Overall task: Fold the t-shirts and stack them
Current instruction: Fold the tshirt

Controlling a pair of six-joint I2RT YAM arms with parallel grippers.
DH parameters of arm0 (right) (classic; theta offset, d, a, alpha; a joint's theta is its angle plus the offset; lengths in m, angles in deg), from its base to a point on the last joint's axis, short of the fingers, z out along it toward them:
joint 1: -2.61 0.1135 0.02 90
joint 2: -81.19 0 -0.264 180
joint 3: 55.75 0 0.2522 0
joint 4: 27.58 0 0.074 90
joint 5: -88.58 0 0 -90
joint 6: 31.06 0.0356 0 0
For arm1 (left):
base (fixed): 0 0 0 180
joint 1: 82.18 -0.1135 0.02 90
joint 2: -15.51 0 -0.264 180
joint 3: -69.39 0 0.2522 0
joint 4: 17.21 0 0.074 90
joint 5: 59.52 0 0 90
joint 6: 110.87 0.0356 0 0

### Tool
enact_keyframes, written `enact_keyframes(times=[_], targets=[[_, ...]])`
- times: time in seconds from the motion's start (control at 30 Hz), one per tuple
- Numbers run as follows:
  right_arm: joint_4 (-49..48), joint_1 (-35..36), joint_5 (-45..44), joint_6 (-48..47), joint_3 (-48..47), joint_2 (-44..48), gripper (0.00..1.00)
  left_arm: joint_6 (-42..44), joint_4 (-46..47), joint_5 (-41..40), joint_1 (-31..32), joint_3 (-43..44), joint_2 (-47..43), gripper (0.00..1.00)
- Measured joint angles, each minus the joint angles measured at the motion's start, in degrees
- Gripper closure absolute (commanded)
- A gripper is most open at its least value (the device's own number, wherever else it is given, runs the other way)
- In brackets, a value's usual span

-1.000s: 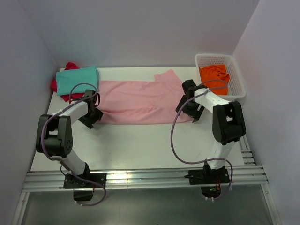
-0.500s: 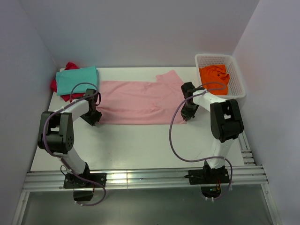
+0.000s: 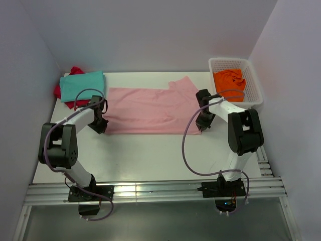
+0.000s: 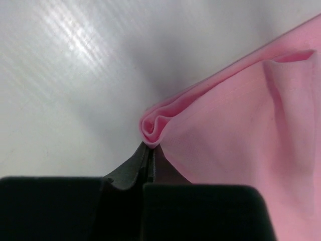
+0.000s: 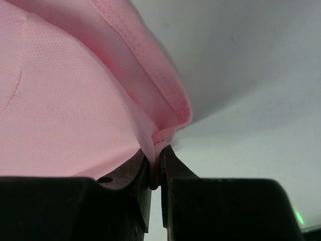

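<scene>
one pink t-shirt point(image 3: 145, 109), two grippers point(image 3: 102, 125) point(image 3: 201, 125) pinching it

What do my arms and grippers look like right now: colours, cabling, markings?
The left arm and right arm have white links and bulky black joints; a greyish-purple cable loops loosely off each. The left gripper and right gripper are matt black with tapering fingers. No markings show.

open passage is offered by the bare near half of the table point(image 3: 150, 153), in front of the pink t-shirt point(image 3: 145, 108) spread across the middle. the far left corner is taken up by a folded teal shirt point(image 3: 83, 83) laid on a red garment point(image 3: 76, 70). the far right corner is blocked by a white basket point(image 3: 256, 85) filled with an orange garment point(image 3: 229, 81). both sides are closed off by walls point(image 3: 25, 90).
</scene>
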Motion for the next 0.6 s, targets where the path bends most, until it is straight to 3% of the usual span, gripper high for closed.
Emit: enact_keyframes(times=[0.6], targets=[[7.8, -0.3, 1.9, 5.9, 18.9, 22.4, 1.0, -4.7, -10.1, 4.1, 3.5, -16.2, -29.2, 1.0]])
